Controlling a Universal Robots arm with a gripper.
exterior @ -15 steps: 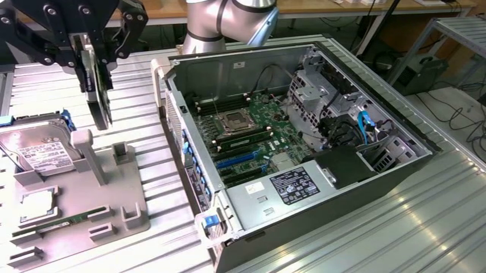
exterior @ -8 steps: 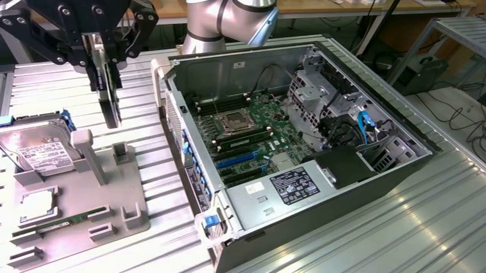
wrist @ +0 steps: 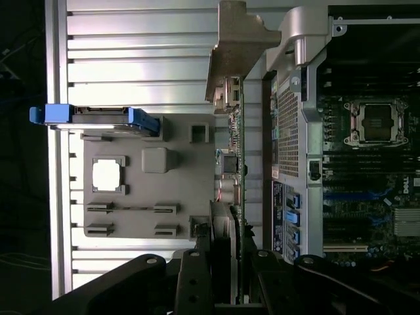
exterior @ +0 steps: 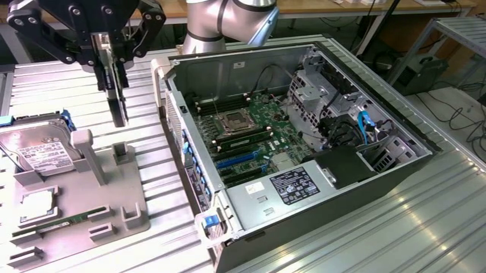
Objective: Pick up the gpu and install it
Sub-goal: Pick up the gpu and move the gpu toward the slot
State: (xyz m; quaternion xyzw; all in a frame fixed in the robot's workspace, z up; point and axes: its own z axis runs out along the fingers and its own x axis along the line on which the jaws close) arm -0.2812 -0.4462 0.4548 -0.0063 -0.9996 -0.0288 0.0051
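Up at eleven o'clock in the exterior view, the gripper (exterior: 112, 48) is clamped on the gpu (exterior: 119, 102). The card hangs upright and edge-on above the grey fixture tray (exterior: 114, 193), at nine o'clock from the open computer case (exterior: 342, 222). Picking looks done, and the carry is in hand. Installing calls for lining the card's edge up with a blue slot (exterior: 237, 161) on the motherboard. Fan and shroud cannot be made out edge-on, and the gripper's top is cut off.

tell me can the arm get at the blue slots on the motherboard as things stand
Probably yes: the case lies open and nothing covers the blue slots. The fingers hold the gpu beside it.
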